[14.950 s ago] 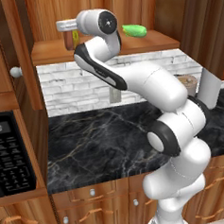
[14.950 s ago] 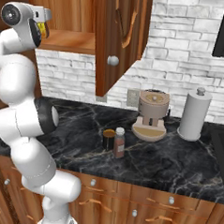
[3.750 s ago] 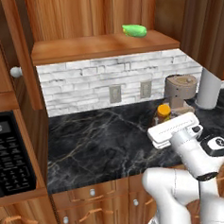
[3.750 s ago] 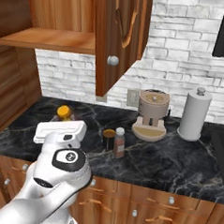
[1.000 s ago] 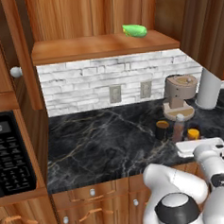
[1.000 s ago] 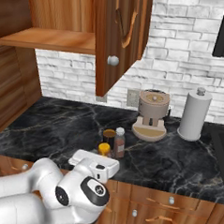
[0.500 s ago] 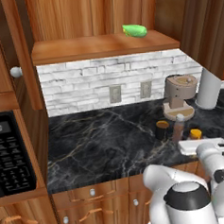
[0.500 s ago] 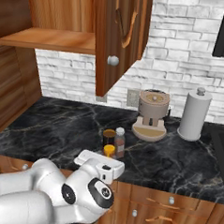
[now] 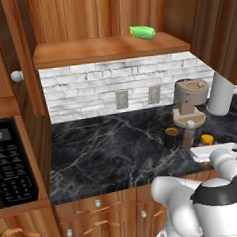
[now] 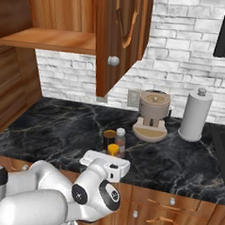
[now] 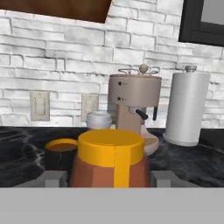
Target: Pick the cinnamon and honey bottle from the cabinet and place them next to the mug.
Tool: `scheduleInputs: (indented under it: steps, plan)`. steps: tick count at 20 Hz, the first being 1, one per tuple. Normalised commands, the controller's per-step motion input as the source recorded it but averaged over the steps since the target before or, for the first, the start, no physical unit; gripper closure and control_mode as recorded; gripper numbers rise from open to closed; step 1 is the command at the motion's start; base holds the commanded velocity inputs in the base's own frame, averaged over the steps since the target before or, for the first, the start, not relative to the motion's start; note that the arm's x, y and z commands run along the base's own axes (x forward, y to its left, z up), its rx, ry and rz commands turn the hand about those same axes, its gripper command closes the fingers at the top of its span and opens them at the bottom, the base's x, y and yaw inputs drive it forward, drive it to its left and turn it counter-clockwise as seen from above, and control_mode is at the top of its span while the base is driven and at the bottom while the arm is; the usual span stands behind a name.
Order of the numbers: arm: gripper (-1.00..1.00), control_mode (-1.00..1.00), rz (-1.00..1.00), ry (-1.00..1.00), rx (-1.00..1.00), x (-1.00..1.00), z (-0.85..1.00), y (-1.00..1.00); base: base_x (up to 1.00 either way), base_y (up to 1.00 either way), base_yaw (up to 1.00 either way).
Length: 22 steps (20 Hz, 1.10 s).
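My gripper point(image 11: 109, 180) is shut on the honey bottle point(image 11: 111, 159), an amber bottle with a yellow cap, held low over the front of the black counter point(image 9: 108, 151). Its fingertips point(image 11: 54, 179) flank the bottle's body. Just behind it are the dark mug point(image 11: 61, 153) with its orange top and the grey-capped cinnamon point(image 11: 99, 120). From the left base, honey bottle point(image 9: 206, 139), cinnamon point(image 9: 189, 135) and mug point(image 9: 171, 137) stand close together by my gripper point(image 9: 209, 146). From the right base, the honey bottle point(image 10: 113, 150) sits before the mug point(image 10: 109, 137) and cinnamon point(image 10: 120, 141). The cabinet point(image 9: 105, 48) shelf is above.
A beige coffee machine point(image 10: 153, 114) and a white paper towel roll point(image 10: 194, 114) stand behind the bottles at the brick wall. The cabinet door point(image 10: 121, 37) hangs open over the counter. A green thing point(image 9: 142, 32) lies on the shelf. A black microwave point(image 9: 11, 163) sits far left.
The hand has carried the honey bottle a little closer to the cinnamon and mug, staying low at the counter's front. The grip is unchanged.
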Motion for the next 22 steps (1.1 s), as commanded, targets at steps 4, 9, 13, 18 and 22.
scheduleInputs:
  steps: [4, 9, 13, 18, 22]
  plan:
    - [1.0, -1.0, 0.09, 0.0, 0.11, 0.0, -0.15, 0.54, 0.0, 0.0, 0.0]
    - [1.0, -1.0, 0.05, 0.0, 0.05, 0.19, -0.09, 0.65, 0.0, 0.0, 0.0]
    - [1.0, -1.0, 0.02, 0.0, 0.0, 0.39, -0.01, 0.51, 0.0, 0.0, 0.0]
    - [1.0, -1.0, 0.03, -0.03, 0.0, 0.49, -0.02, 0.25, 0.0, 0.0, 0.0]
    - [1.0, -1.0, 0.06, -0.14, 0.04, 0.37, -0.12, 0.05, 0.0, 0.0, 0.0]
